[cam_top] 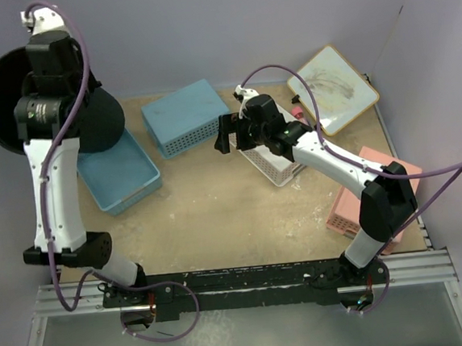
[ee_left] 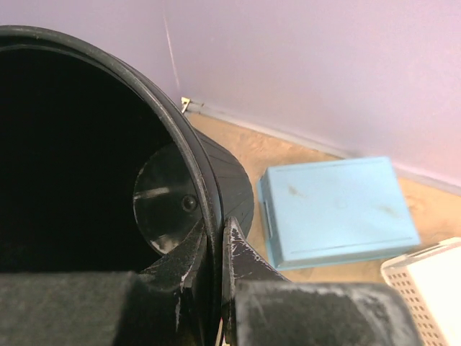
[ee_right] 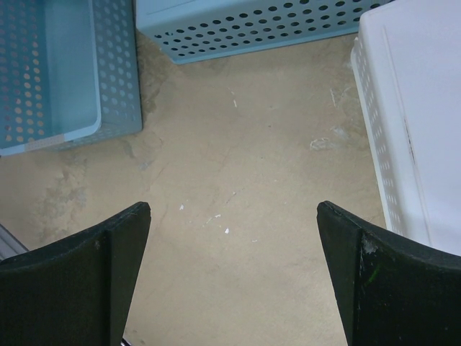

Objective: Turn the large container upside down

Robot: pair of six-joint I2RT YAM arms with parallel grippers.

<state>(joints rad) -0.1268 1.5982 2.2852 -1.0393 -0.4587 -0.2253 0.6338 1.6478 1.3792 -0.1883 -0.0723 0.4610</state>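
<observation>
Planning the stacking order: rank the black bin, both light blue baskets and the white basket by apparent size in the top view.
Largest: black bin, though it is held up nearer the camera, so unsure.
Next: overturned blue basket and open blue basket, which look alike.
Smallest: white basket, partly hidden.

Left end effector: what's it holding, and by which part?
The left end effector clamps the large container by its rim, one finger inside, one outside.
</observation>
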